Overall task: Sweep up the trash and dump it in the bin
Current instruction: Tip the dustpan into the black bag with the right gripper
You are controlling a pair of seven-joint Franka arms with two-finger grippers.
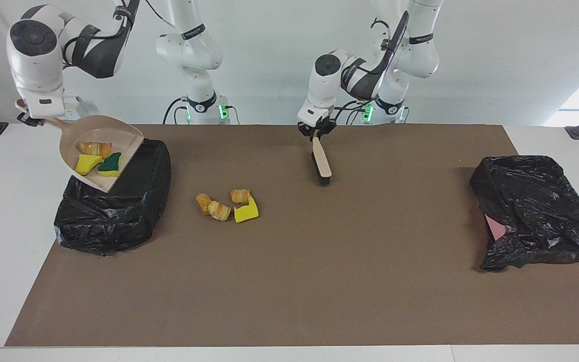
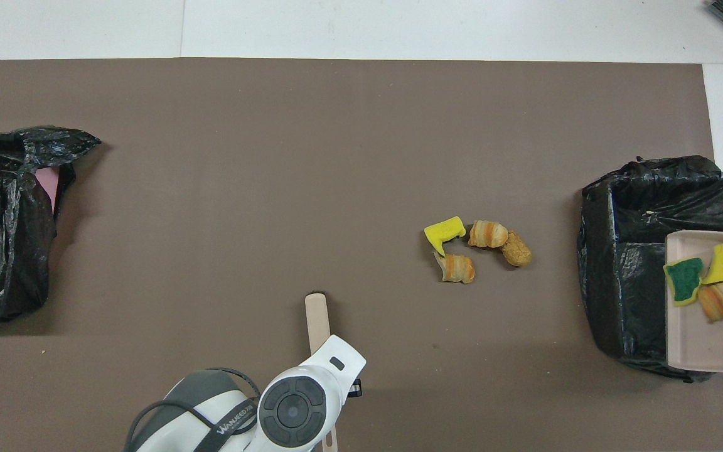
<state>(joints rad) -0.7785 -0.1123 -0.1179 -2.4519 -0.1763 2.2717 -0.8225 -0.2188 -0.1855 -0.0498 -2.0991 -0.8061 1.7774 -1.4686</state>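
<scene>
My right gripper is shut on the handle of the beige dustpan, which hangs tilted over the black-lined bin at the right arm's end. Three pieces of trash lie in the pan: a striped bread chunk, a yellow wedge and a green-topped sponge piece. Several more pieces of trash lie on the brown mat beside the bin, also seen from overhead as a yellow wedge and bread chunks. My left gripper is opening around the brush, whose bristles point down at the mat.
A second crumpled black bag with something pink under it sits at the left arm's end of the mat. From overhead the pan covers part of the bin. The brown mat covers most of the white table.
</scene>
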